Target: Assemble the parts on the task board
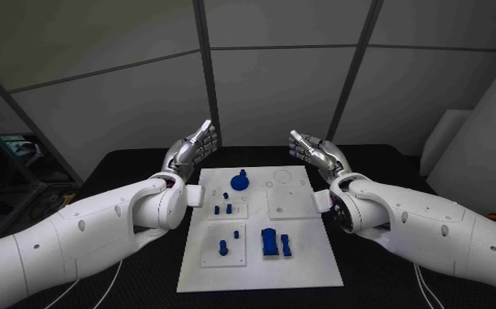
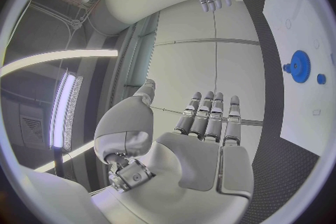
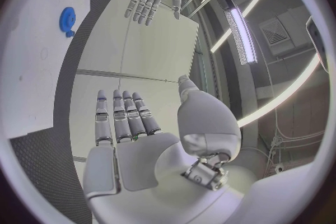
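Here the left hand [image 1: 193,145] is raised off the black table [image 1: 124,162] at the board's far left corner, fingers straight and spread, holding nothing. Between the two hands lies the white board [image 1: 310,266] with its blue parts: a round gear [image 1: 240,182] near the far edge, small pegs [image 1: 222,209] in the middle, a taller block [image 1: 269,241] nearer the robot. On the other side the right hand [image 1: 315,151] is lifted likewise, fingers extended and apart, empty, clear of the board.
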Controlling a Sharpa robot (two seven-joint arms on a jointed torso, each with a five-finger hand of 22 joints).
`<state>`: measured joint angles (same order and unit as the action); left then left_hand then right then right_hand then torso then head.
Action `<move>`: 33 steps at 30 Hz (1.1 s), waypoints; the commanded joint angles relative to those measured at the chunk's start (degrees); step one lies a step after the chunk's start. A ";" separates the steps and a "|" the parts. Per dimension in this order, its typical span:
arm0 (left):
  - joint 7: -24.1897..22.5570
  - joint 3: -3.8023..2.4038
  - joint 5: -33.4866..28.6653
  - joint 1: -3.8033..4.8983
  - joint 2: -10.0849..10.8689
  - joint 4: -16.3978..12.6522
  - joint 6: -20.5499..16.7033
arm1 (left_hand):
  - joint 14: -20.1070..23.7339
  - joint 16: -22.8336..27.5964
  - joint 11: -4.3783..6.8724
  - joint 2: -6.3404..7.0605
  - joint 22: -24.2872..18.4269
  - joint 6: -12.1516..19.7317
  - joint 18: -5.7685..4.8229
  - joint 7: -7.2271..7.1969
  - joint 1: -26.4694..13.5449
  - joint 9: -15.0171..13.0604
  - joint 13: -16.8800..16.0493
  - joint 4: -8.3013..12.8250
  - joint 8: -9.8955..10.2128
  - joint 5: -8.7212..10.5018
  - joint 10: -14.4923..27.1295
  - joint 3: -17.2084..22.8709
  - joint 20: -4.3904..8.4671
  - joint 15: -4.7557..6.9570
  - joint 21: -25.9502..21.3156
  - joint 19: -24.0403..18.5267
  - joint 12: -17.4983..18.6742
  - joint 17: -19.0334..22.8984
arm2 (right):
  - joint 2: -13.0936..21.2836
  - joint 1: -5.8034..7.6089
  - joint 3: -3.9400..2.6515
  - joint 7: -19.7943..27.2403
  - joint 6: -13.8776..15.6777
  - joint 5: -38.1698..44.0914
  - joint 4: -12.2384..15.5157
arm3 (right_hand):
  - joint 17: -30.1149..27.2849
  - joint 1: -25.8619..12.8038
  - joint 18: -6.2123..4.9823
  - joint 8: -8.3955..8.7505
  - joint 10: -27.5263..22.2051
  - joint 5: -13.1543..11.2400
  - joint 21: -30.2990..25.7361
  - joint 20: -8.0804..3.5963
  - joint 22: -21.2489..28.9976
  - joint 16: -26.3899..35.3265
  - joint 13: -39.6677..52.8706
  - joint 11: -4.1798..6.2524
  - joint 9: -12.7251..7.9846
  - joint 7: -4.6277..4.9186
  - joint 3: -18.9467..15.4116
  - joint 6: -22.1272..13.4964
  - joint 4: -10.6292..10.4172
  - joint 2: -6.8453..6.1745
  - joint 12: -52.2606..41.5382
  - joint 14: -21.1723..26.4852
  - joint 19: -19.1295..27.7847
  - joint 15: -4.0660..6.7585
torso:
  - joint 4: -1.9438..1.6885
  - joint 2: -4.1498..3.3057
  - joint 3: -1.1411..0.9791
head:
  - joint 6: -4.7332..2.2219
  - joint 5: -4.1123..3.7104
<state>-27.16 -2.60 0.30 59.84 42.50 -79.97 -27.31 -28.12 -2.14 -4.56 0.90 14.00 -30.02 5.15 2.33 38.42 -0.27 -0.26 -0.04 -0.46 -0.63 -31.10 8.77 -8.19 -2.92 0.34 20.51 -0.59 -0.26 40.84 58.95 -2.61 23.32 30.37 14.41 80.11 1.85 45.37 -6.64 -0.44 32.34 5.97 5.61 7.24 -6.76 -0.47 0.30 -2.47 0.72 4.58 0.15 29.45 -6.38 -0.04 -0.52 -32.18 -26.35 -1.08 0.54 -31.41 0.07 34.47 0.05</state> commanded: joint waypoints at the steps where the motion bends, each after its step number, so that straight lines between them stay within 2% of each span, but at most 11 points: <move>1: -1.95 0.91 -0.16 0.22 0.83 -4.31 -10.75 | 9.21 2.14 4.56 -0.90 -4.58 9.82 -5.15 -2.33 -12.58 0.27 0.26 0.04 0.46 0.63 10.19 -2.85 2.67 2.92 -0.34 -6.71 0.59 0.26 | 1.62 0.56 0.96 4.56 9.15 -9.53 4.30 | -1.85 -14.84 2.00 0.44 -10.61 -1.94 -5.61 -2.37 2.19 0.47 -0.30 2.47 -0.72 -4.58 -0.15 -9.65 2.06 0.04 0.52 10.52 8.59 1.08 | -0.54 0.23 -0.07 | -0.09 -0.05; 2: -2.07 1.22 -0.19 0.24 1.08 -5.34 -11.85 | 10.03 2.14 4.56 -0.90 -5.00 10.73 -5.15 -2.33 -13.71 0.27 0.26 0.04 0.46 0.63 11.15 -3.11 2.91 2.92 -0.34 -7.32 0.59 0.26 | 2.04 0.68 1.27 4.92 10.02 -10.45 5.35 | -1.85 -16.10 2.00 0.44 -11.48 -5.97 -5.61 -2.59 2.38 0.47 -0.30 2.47 -0.72 -4.58 -0.15 -10.46 2.23 0.04 0.52 11.41 9.33 1.08 | -0.54 0.23 -0.07 | -0.09 -0.05; 3: -2.18 1.50 -0.21 0.26 1.30 -6.27 -12.85 | 10.75 2.14 4.56 -0.90 -5.35 11.46 -5.15 -2.33 -14.66 0.27 0.26 0.04 0.46 0.63 11.90 -3.32 3.12 2.92 -0.34 -7.84 0.59 0.26 | 2.42 0.80 1.55 5.25 10.80 -11.28 6.29 | -1.85 -17.23 2.35 0.44 -12.31 -5.97 -5.61 -2.76 2.56 0.47 -0.30 2.47 -0.72 -4.58 -0.15 -11.19 6.38 0.04 0.52 12.21 10.00 1.08 | -0.54 0.23 -0.07 | -0.09 -0.05; 6: -2.45 2.15 -0.26 0.29 1.83 -8.47 -15.19 | 12.55 2.14 4.56 -0.90 -6.25 13.39 -5.15 -2.33 -17.13 0.27 0.26 0.04 0.46 0.63 13.90 -3.92 3.61 2.92 -0.34 -9.17 0.59 0.26 | 3.30 1.05 2.21 6.00 12.62 -13.21 8.49 | -1.85 -20.16 2.62 0.44 -14.37 -5.97 -5.61 -3.23 6.76 0.47 -0.30 2.47 -0.72 -4.58 -0.15 -13.10 6.38 0.04 0.52 14.30 11.69 1.08 | -0.54 0.23 -0.07 | -0.09 -0.05; 7: -2.51 2.31 -0.27 0.30 1.96 -8.99 -15.75 | 13.16 2.14 4.56 -0.90 -6.55 14.05 -5.15 -2.33 -17.96 0.27 0.26 0.04 0.46 0.63 14.57 -4.07 3.79 2.92 -0.34 -9.61 0.59 0.26 | 3.50 1.11 2.36 6.18 13.04 -13.66 8.99 | -1.85 -21.13 2.62 0.44 -15.08 -5.97 -5.61 -7.24 6.76 0.47 -0.30 2.47 -0.72 -4.58 -0.15 -13.74 6.38 0.04 0.52 14.98 12.26 1.08 | -0.54 0.23 -0.07 | -0.09 -0.05; 8: -2.56 2.43 -0.28 0.31 2.06 -9.41 -16.19 | 13.77 2.14 4.56 -0.90 -6.85 14.71 -5.15 -2.33 -18.80 0.27 0.26 0.04 0.46 0.63 15.28 -4.27 4.02 2.92 -0.34 -10.04 0.59 0.26 | 3.66 1.16 2.48 6.31 13.37 -14.01 9.39 | -1.85 -22.12 2.61 0.44 -15.78 -5.97 -5.61 -7.24 6.76 0.47 -0.30 2.47 -0.72 -4.58 -0.15 -14.40 6.38 0.04 0.52 15.69 12.80 1.08 | -0.54 0.23 -0.07 | -0.09 -0.05; 9: -2.61 2.55 -0.29 0.32 2.16 -9.83 -16.63 | 14.74 2.14 4.56 -0.90 -7.35 15.74 -5.15 -2.33 -20.13 0.27 0.26 0.04 0.46 0.63 16.33 -4.47 8.19 2.92 -0.34 -10.75 0.59 0.26 | 3.81 1.20 2.58 6.44 13.67 -14.32 9.75 | -1.85 -23.35 6.64 0.44 -16.66 -5.97 -5.61 -7.24 6.76 0.47 -0.30 2.47 -0.72 -4.58 -0.15 -15.17 6.38 0.04 0.52 16.56 13.48 1.08 | -0.54 0.23 -0.07 | -0.09 -0.05; 11: -2.63 2.60 -0.30 0.32 2.19 -9.99 -16.81 | 15.62 2.14 4.56 -0.90 -7.78 16.66 -5.15 -2.33 -21.32 0.27 0.26 0.04 0.46 0.63 17.30 -8.77 8.19 2.92 -0.34 -11.38 0.59 0.26 | 3.85 1.21 2.61 6.47 13.74 -14.41 9.84 | -1.85 -25.03 6.64 0.44 -17.85 -5.97 -5.61 -7.24 6.76 0.47 -0.30 2.47 -0.72 -4.58 -0.15 -16.25 6.38 0.04 0.52 17.75 14.37 1.08 | -0.54 0.23 -0.07 | -0.09 -0.05; 22: -2.63 2.60 -0.30 0.32 2.19 -9.99 -16.81 | 20.32 2.14 4.56 -0.90 -14.00 21.70 -5.15 -2.33 -27.72 0.27 0.26 0.04 0.46 0.63 22.50 -8.77 8.19 2.92 -0.34 -14.74 0.59 0.26 | 3.85 1.21 2.61 6.47 13.74 -14.41 9.84 | -1.85 -32.41 6.64 0.44 -23.07 -5.97 -5.61 -7.24 6.76 0.47 -0.30 2.47 -0.72 -4.58 -0.15 -21.06 6.38 0.04 0.52 23.00 18.78 1.08 | -0.54 0.23 -0.07 | -0.09 -0.05; 32: -2.63 2.60 -0.30 0.32 2.19 -9.99 -16.81 | 22.70 2.14 4.56 -0.90 -14.00 24.31 -5.15 -2.33 -31.06 0.27 0.26 0.04 0.46 0.63 25.16 -8.77 8.19 2.92 -0.34 -16.32 0.59 0.26 | 3.85 1.21 2.61 6.47 13.74 -14.41 9.84 | -1.85 -36.49 6.64 0.44 -25.93 -5.97 -5.61 -7.24 6.76 0.47 -0.30 2.47 -0.72 -4.58 -0.15 -23.73 6.38 0.04 0.52 25.88 20.96 1.08 | -0.54 0.23 -0.07 | -0.09 -0.05; 33: -2.63 2.60 -0.30 0.32 2.19 -9.99 -16.81 | 22.90 2.14 4.56 -0.90 -14.00 24.58 -5.15 -2.33 -31.32 0.27 0.26 0.04 0.46 0.63 25.40 -8.77 8.19 2.92 -0.34 -20.51 0.59 0.26 | 3.85 1.21 2.61 6.47 13.74 -14.41 9.84 | -1.85 -36.86 6.64 0.44 -26.26 -5.97 -5.61 -7.24 6.76 0.47 -0.30 2.47 -0.72 -4.58 -0.15 -23.84 6.38 0.04 0.52 26.12 21.25 1.08 | -0.54 0.23 -0.07 | -0.09 -0.05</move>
<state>-28.56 0.04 -0.27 60.02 44.68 -89.85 -43.72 -7.03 -0.38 -0.02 -0.01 0.86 -7.38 0.72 0.05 9.46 -0.08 -0.07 0.08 -0.27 -0.19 -7.56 0.54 -0.08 0.06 0.34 4.91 -0.34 -0.09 44.68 60.04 0.02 28.83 43.66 0.10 89.82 0.07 11.29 -1.24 -0.22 8.11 0.28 0.33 -0.03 -0.10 -0.26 0.09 -0.06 0.09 0.12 0.02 7.44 -0.40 0.02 -0.20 -8.00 -6.84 0.06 -0.01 -31.17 -0.01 34.37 -0.01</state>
